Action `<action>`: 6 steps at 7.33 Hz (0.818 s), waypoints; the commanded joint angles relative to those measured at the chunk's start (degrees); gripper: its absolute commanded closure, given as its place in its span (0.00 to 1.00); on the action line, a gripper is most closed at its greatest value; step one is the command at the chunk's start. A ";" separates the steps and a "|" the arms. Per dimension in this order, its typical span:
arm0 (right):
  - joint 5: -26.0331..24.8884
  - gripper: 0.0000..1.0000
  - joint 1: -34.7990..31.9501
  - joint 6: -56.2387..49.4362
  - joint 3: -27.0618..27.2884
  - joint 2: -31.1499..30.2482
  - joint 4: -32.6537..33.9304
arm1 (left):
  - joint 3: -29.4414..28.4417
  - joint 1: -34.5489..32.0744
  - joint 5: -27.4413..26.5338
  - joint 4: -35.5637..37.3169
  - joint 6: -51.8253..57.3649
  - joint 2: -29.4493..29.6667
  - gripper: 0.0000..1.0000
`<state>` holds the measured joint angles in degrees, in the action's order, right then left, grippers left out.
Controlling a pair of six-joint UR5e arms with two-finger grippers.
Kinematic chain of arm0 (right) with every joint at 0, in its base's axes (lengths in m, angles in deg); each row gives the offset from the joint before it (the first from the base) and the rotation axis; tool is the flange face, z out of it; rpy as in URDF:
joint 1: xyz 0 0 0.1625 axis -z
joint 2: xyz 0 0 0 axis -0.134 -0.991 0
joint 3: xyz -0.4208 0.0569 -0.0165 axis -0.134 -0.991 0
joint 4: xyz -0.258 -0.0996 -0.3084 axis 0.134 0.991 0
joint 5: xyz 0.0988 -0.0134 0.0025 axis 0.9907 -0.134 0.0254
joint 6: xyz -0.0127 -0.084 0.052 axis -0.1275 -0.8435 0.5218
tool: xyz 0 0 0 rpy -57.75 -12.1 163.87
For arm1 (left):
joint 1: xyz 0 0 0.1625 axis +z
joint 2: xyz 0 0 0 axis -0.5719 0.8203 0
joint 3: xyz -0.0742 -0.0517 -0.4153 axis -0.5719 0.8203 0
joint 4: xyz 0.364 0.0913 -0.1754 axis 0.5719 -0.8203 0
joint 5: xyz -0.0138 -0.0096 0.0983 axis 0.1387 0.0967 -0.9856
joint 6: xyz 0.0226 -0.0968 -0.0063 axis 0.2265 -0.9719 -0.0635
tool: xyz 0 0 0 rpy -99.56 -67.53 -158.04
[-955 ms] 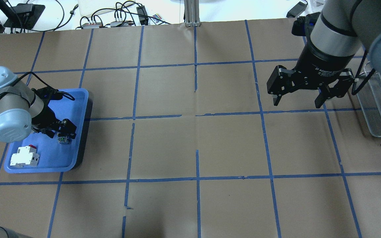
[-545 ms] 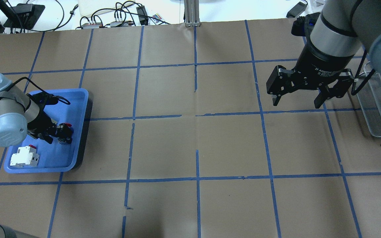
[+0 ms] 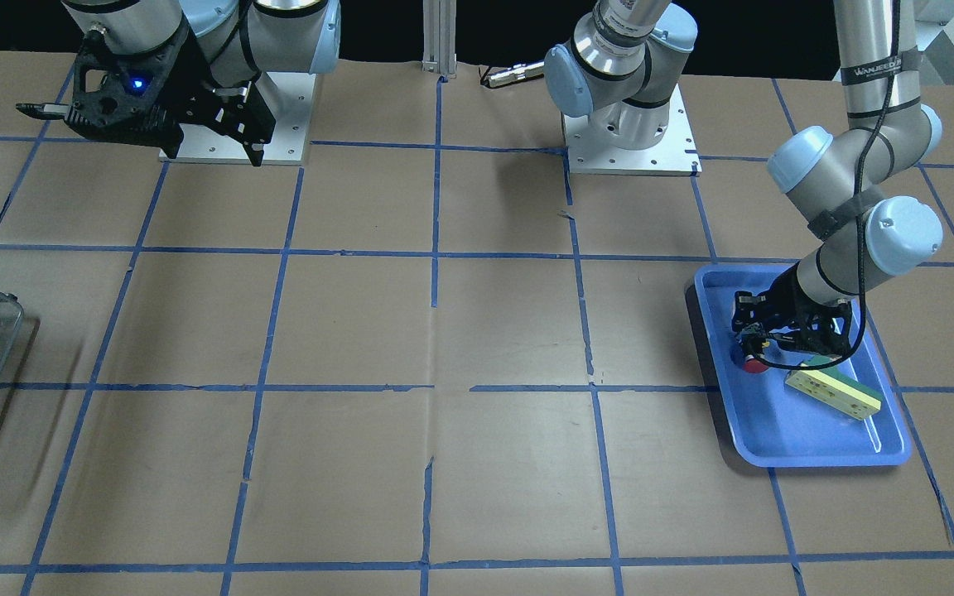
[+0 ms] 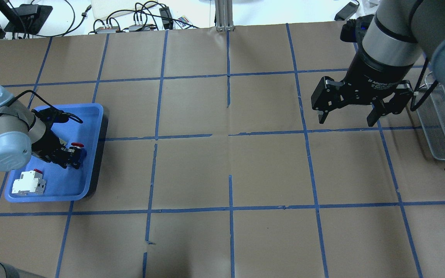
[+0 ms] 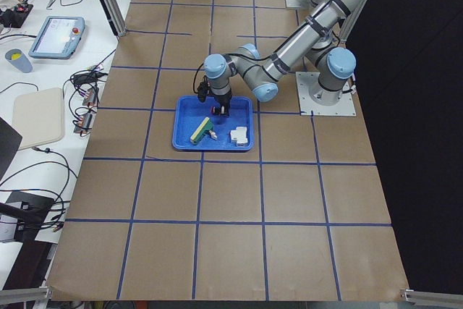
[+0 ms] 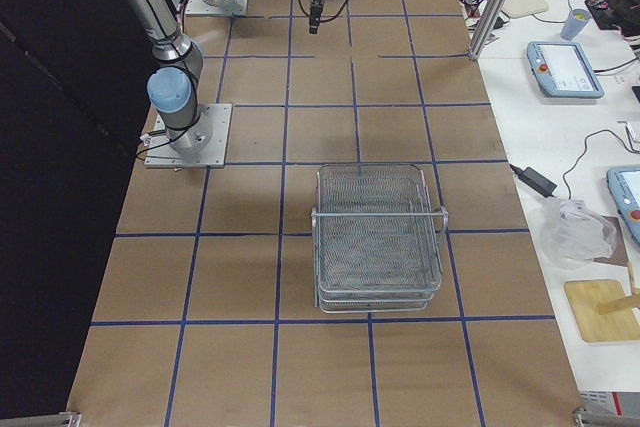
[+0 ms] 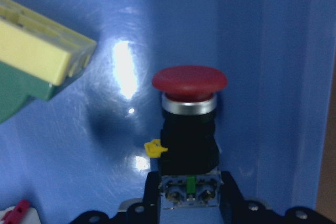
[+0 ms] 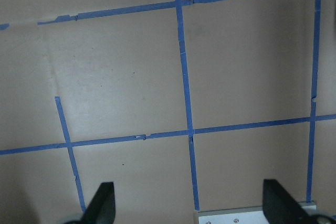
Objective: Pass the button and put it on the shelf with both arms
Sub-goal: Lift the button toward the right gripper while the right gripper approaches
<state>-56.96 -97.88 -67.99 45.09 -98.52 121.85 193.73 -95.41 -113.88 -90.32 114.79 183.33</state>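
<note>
The button (image 7: pixel 189 129), with red cap, black barrel and rear block, is inside the blue tray (image 4: pixel 95 154). My left gripper (image 4: pixel 69 155) is shut on the button's rear block, with the red cap (image 4: pixel 77 145) pointing away from the fingers and close to the tray floor. The same grip shows in the front view (image 3: pixel 754 346) and the left wrist view (image 7: pixel 190 190). My right gripper (image 4: pixel 345 117) is open and empty, high over the table near the wire-mesh shelf (image 4: pixel 444 123). The shelf also shows in the right side view (image 6: pixel 378 237).
A white-and-red block (image 4: pixel 28 182) and a green-and-cream flat bar (image 3: pixel 833 389) lie in the tray beside the button. The tray wall stands just past the red cap. Cables and boxes lie beyond the table's far edge (image 4: pixel 137 21).
My left gripper has just shut on the button, and the hand has come a little down and sideways. The right arm has hardly moved.
</note>
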 commanded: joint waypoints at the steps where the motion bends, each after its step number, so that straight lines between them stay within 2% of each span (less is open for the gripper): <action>1: 0.78 0.00 0.00 -2.19 0.04 -0.81 -0.23 | -3.37 -2.39 0.07 -0.72 12.88 -1.46 1.00; 4: 5.09 0.00 2.19 -17.04 0.04 -0.47 0.73 | -12.77 -14.58 0.16 -14.73 27.32 -4.01 1.00; 6: 5.10 0.00 3.16 -28.59 0.04 -0.29 1.78 | -20.15 -26.07 1.04 -22.40 34.10 -5.50 1.00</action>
<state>-52.24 -95.37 -88.62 45.13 -98.93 123.03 178.01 -114.33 -113.38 -107.81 144.93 178.75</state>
